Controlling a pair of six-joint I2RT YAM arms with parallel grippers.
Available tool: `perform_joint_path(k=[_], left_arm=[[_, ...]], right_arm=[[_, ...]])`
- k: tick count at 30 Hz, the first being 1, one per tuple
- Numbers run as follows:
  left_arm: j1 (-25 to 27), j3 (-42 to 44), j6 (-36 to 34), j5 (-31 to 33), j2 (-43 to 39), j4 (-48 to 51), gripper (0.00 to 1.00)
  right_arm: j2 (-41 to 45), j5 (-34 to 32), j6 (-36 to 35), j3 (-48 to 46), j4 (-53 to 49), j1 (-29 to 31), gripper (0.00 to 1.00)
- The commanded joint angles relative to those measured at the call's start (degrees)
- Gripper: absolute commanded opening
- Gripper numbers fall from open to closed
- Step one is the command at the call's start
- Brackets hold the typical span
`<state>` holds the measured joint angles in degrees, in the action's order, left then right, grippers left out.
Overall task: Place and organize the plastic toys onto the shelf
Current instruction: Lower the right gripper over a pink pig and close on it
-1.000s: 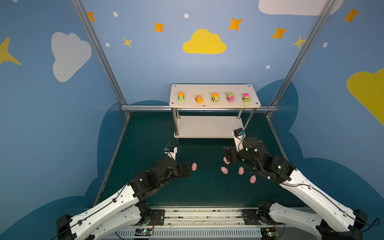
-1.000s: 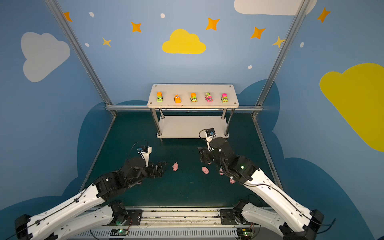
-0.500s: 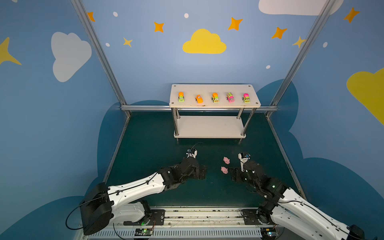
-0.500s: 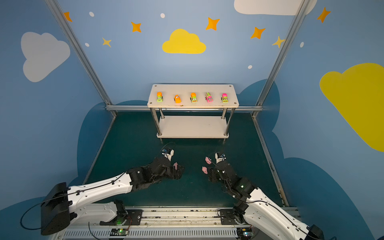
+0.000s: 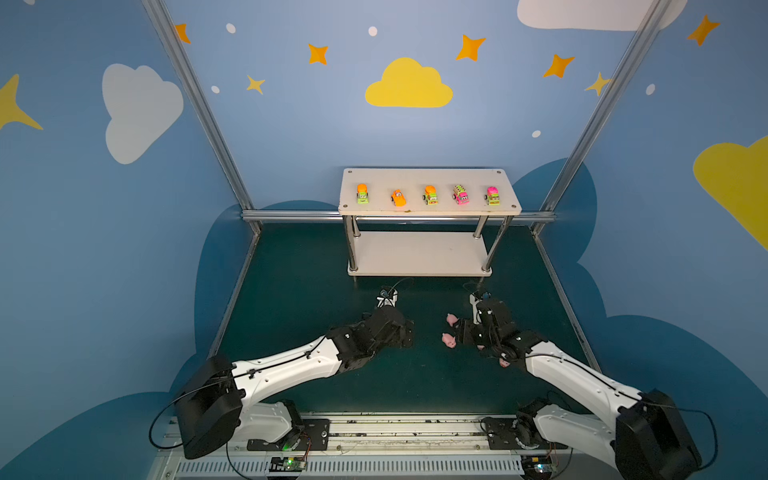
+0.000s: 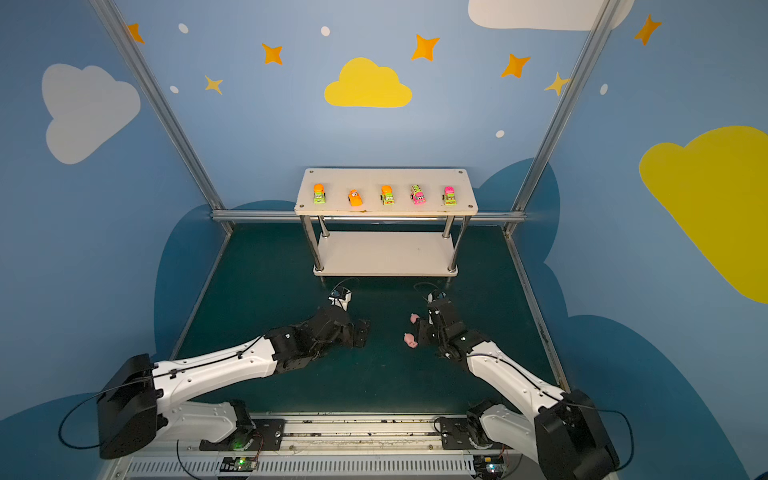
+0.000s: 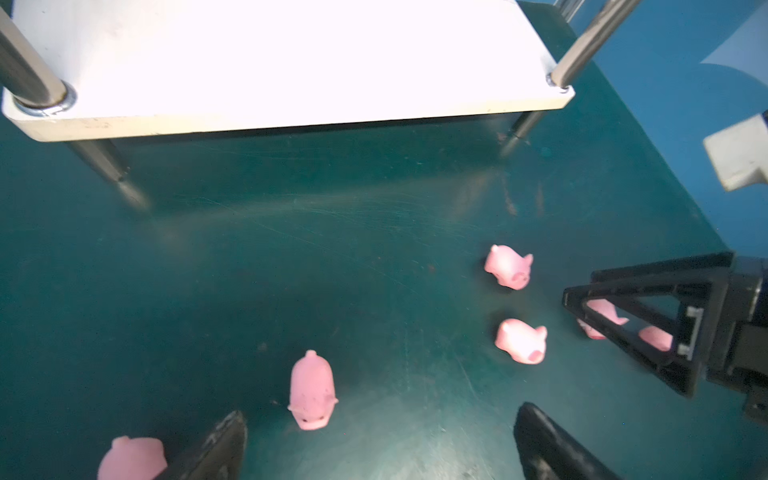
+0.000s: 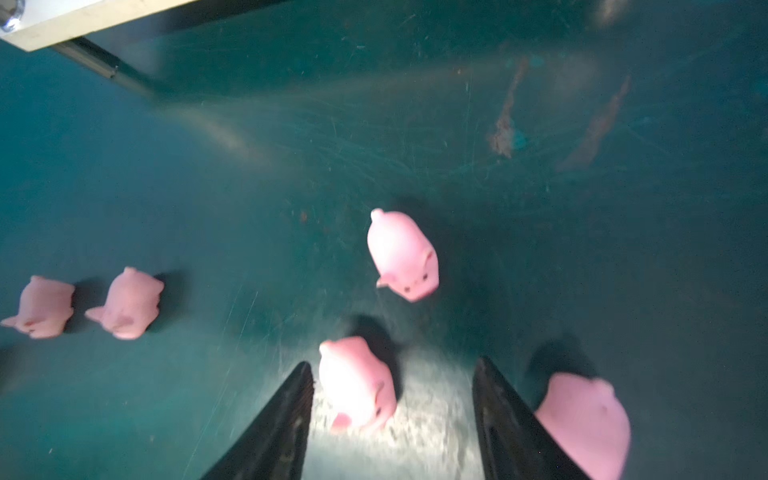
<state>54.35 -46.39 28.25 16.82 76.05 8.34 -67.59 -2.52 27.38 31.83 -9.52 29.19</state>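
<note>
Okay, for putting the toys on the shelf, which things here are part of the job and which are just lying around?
Part of the job:
pink pigs, not yet shelved
five toy vehicles, on the top board
white shelf

Just there:
green mat
metal frame posts
cloud and star wall stickers
base rail

White two-tier shelf (image 6: 384,210) at back of green mat (image 6: 270,282). Top board, row: orange-lime truck (image 6: 319,194), orange car (image 6: 355,198), second orange-lime truck (image 6: 387,195), pink bus (image 6: 417,195), pink-lime truck (image 6: 449,196). On mat: six pigs (image 6: 414,318), four around right gripper (image 6: 420,332). Left gripper (image 6: 361,333) low, over a pig, another beside it.
</note>
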Motion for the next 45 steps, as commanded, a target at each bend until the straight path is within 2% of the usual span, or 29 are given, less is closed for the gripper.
perform_joint_path(k=[1,9,19,28,45], left_arm=[[-1.4,-0.9,-1.9,-0.1,1.0,-1.4,1.0],[-4.4,0.3,-2.6,-2.5,1.8,-3.2,1.0],[-5.9,2.7,-2.4,-3.3,0.2,-4.1,1.0],[-6.3,4.9,-1.6,-3.0,-3.0,-3.8,1.0],[-6.3,9.5,1.3,-2.5,-12.7,-0.7,1.0]], right_arm=[[-3.7,2.2,-1.6,2.6,3.6,-1.2,0.61],[-11.8,2.9,-3.0,5.2,5.9,-3.2,0.67],[-18.5,7.0,-2.5,8.3,7.5,-3.4,0.67],[-18.0,9.1,0.0,7.1,8.2,-2.5,0.67],[-12.6,5.3,0.2,4.4,5.0,-0.4,0.67]])
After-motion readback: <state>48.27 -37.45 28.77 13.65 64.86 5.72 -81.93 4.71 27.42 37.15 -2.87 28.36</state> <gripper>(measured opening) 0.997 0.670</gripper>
